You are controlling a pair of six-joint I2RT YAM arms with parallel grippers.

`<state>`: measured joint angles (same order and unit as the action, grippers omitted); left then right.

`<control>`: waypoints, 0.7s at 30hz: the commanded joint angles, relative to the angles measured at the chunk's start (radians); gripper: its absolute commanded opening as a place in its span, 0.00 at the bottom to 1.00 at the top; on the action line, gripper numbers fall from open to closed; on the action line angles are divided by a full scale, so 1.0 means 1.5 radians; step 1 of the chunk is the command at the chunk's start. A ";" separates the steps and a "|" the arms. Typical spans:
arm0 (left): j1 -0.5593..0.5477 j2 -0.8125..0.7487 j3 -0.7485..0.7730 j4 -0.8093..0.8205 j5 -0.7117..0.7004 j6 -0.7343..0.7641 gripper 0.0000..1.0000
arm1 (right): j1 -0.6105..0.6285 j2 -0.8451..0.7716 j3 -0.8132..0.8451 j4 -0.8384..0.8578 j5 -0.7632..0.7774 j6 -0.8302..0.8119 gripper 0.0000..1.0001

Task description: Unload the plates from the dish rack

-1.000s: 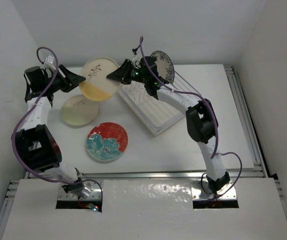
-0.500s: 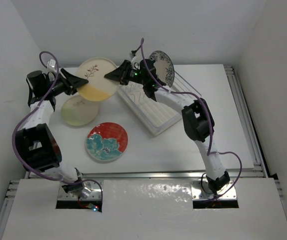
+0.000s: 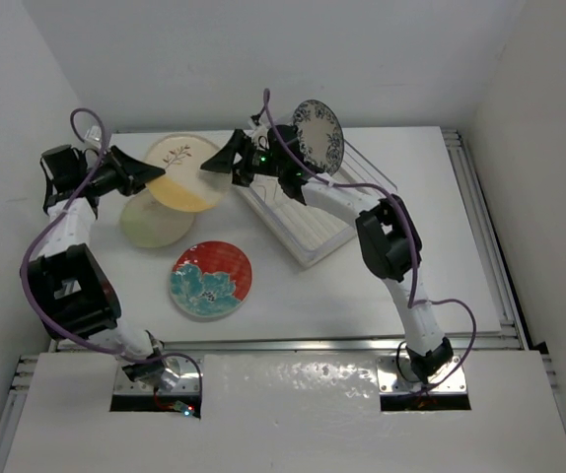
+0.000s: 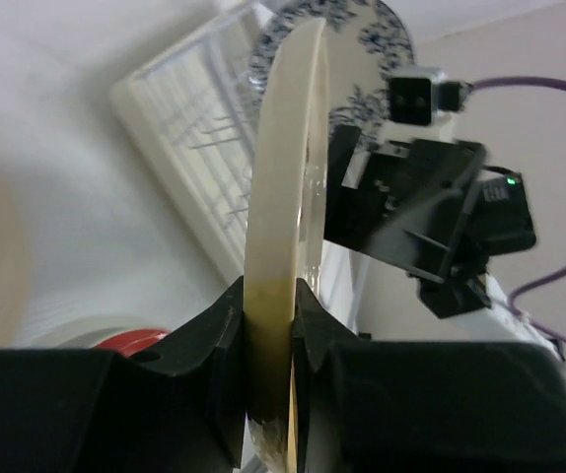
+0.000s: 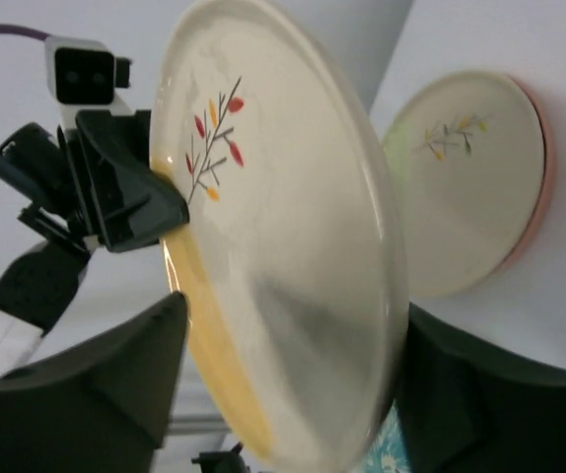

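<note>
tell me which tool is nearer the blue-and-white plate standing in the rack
Right. The right tool is just left of the blue-and-white plate, open around the near rim of the cream sprig plate. The left tool is farther left, shut on that plate's opposite rim.

The left arm (image 3: 66, 222) and the right arm (image 3: 401, 286) are alike: rounded white link shells joined by bulky black joint housings. A thin purple cable (image 5: 2, 31) runs loosely along the left arm, and a matching purple cable (image 4: 549, 86) runs along the right. The left tool (image 3: 160, 172) is matte black and wedge-shaped, with flat, thick fingers (image 4: 204, 335). The right tool (image 3: 216, 164) is the same black, with broad tapered fingers (image 5: 115, 374). Each wrist carries a small boxy camera (image 4: 416, 99), white with a dark face. A green light (image 4: 508, 180) glows on the right wrist. The right base (image 3: 423, 360) at the desk's near edge is black.
</note>
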<state>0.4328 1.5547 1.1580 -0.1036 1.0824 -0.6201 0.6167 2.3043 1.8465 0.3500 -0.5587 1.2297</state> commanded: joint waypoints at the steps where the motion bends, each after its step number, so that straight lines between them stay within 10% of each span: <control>1: 0.076 -0.026 0.011 -0.044 -0.031 0.101 0.00 | -0.001 -0.102 0.013 -0.026 0.021 -0.117 0.84; 4: 0.111 -0.024 -0.004 -0.035 -0.023 0.102 0.00 | -0.002 -0.109 0.014 -0.039 0.029 -0.137 0.99; 21: 0.174 0.104 -0.041 0.047 -0.067 0.143 0.00 | -0.005 -0.164 -0.020 -0.119 0.049 -0.256 0.99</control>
<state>0.6998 1.7393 1.0634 -0.1425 0.9134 -0.3958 0.6102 2.0995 1.8282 0.1864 -0.4973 0.8959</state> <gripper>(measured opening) 0.168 0.986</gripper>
